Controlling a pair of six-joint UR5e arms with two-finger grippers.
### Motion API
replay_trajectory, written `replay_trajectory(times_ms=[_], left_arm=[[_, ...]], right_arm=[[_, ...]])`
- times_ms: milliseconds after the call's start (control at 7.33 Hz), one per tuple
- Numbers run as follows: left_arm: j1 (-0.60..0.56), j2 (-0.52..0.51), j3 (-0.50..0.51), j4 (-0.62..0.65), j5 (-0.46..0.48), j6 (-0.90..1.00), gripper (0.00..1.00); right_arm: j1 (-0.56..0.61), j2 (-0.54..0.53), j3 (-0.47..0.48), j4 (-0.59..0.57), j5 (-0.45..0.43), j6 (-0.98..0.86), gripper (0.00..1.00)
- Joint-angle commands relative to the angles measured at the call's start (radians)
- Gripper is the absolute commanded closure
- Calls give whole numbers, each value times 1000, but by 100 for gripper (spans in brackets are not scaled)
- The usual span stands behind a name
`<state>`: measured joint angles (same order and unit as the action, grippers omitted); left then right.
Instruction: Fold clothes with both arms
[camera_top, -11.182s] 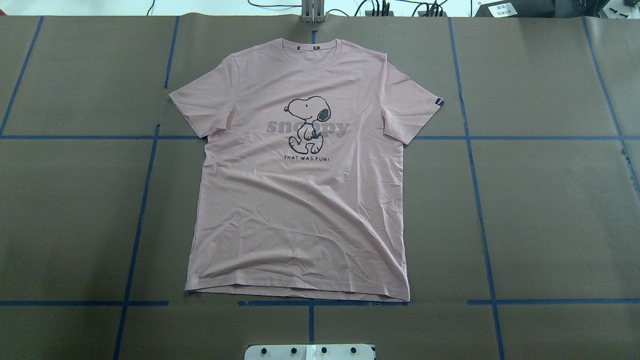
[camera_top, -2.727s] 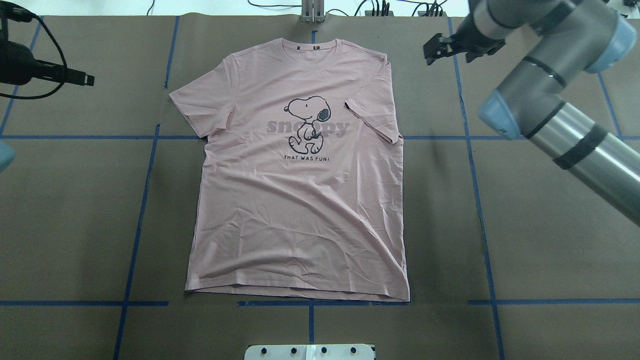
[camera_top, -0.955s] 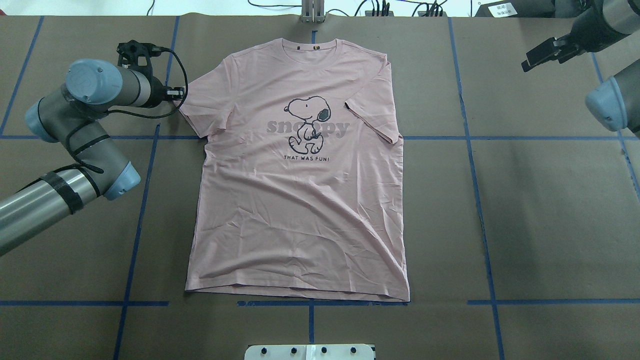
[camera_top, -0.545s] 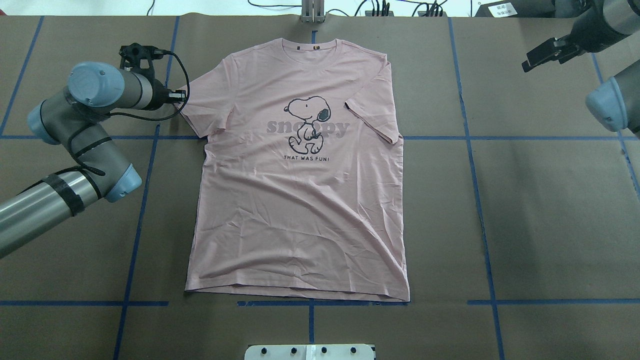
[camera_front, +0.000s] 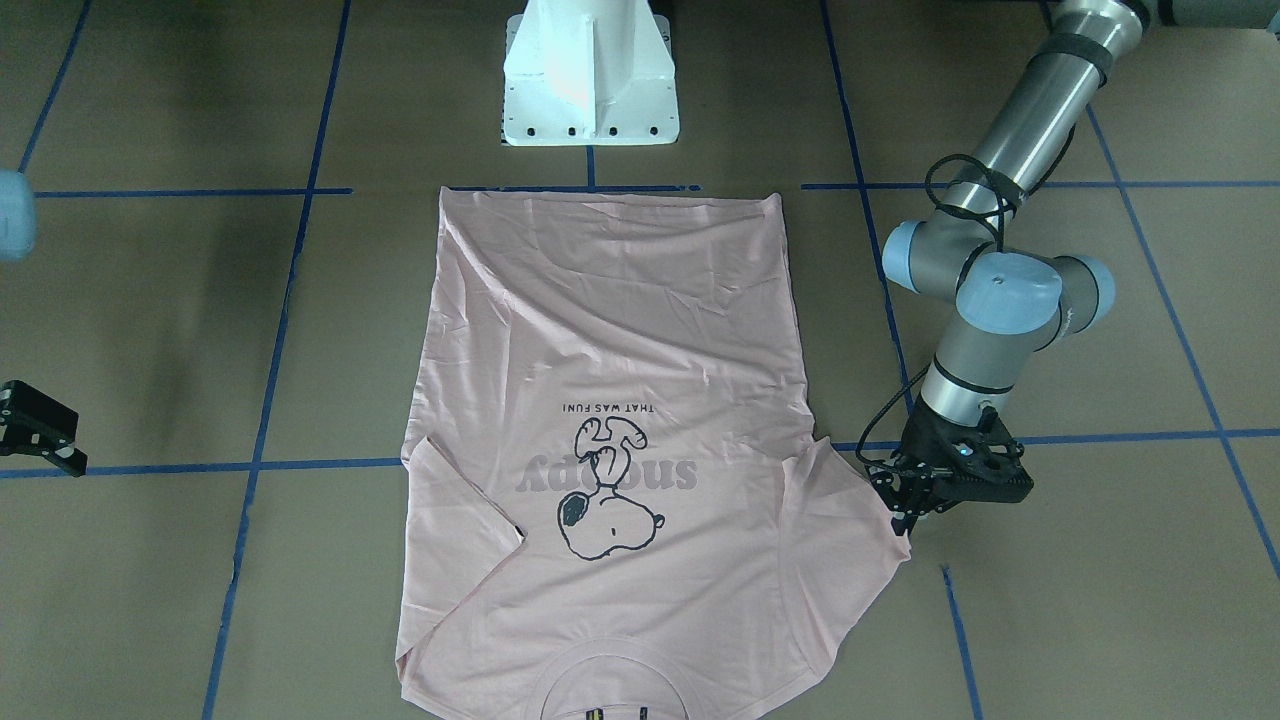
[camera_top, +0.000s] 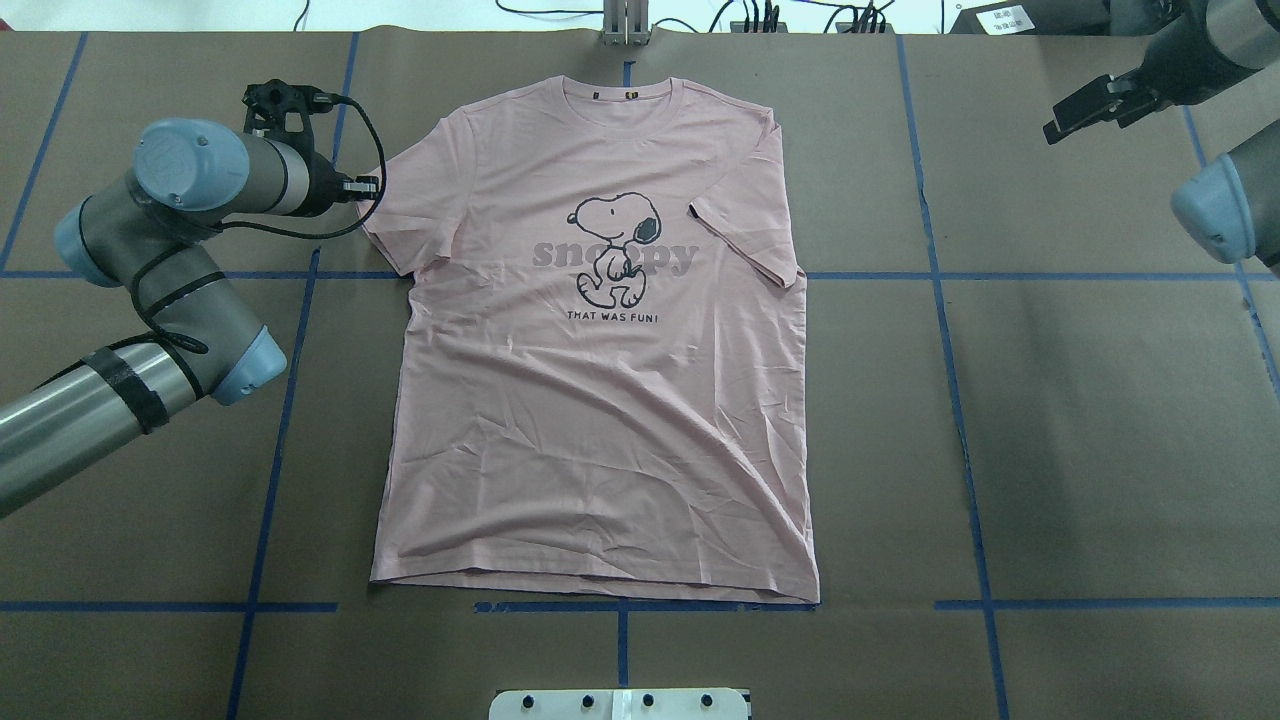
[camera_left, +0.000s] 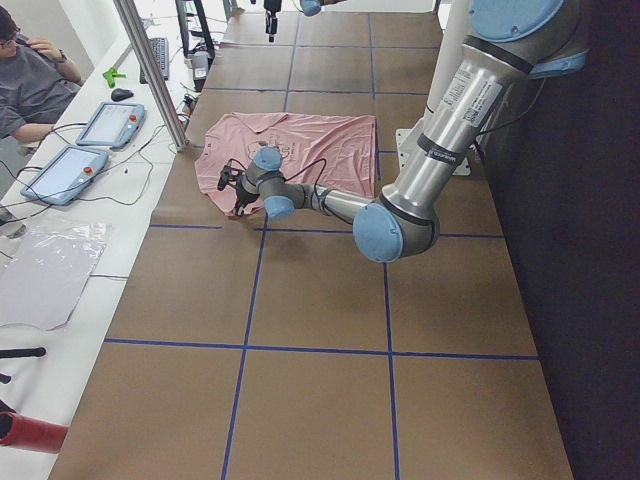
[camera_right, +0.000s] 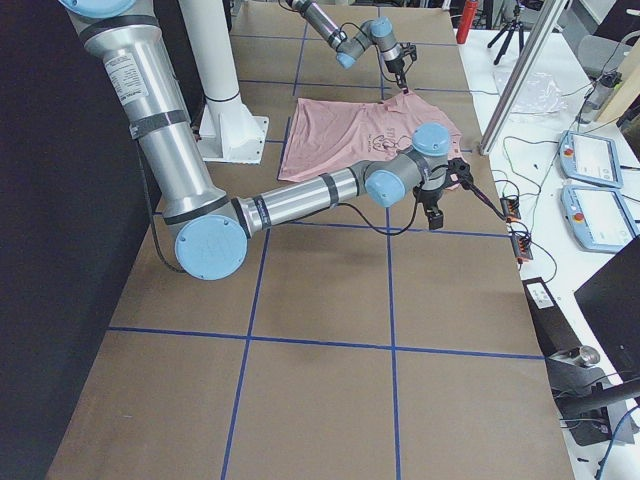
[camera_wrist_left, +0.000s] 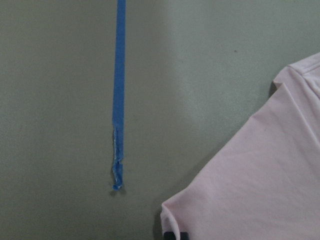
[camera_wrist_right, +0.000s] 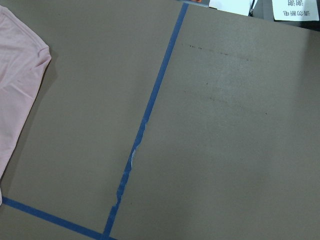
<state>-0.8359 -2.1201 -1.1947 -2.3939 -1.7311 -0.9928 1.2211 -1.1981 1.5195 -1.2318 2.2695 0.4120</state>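
The pale pink T-shirt (camera_top: 600, 420) lies flat and print-up on the brown table (camera_top: 1100, 420). The sleeve (camera_top: 745, 235) on the robot's right is folded in over the chest. The other sleeve (camera_top: 410, 210) is spread out, and my left gripper (camera_top: 368, 188) is low at its outer corner, shut on the edge. In the left wrist view a dark fingertip (camera_wrist_left: 172, 235) sits right at that sleeve corner (camera_wrist_left: 210, 210). From across the table, the left gripper (camera_front: 903, 508) touches the sleeve's tip. My right gripper (camera_top: 1062, 118) hangs open above the bare table, far from the shirt.
The white pedestal base (camera_front: 590, 70) stands just behind the shirt's hem. Blue tape lines (camera_top: 945, 350) cross the table. A metal post (camera_left: 150, 70) and a side desk with tablets (camera_left: 110, 122) and a seated person (camera_left: 35, 85) border the far edge.
Since the first frame the right-hand sleeve has been folded in and the right arm has drawn away. The left arm came to the other sleeve and has shifted its corner slightly inward.
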Motion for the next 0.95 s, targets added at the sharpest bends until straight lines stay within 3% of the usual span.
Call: replay_trajectory(times_ms=[0, 273, 409, 682, 818], left_arm=[[3, -15, -147, 205, 1, -15, 100], [61, -139, -151, 406, 7, -152, 100], [90, -220, -84, 450, 46, -191, 100], [107, -389, 163, 447, 74, -280, 100], [107, -392, 174, 446, 100, -268, 100]], right_arm=[[0, 0, -1, 0, -1, 2, 0], [0, 0, -1, 0, 1, 4, 0], [0, 0, -1, 0, -1, 4, 0], [0, 0, -1, 0, 1, 4, 0], [-2, 2, -1, 0, -1, 5, 0]])
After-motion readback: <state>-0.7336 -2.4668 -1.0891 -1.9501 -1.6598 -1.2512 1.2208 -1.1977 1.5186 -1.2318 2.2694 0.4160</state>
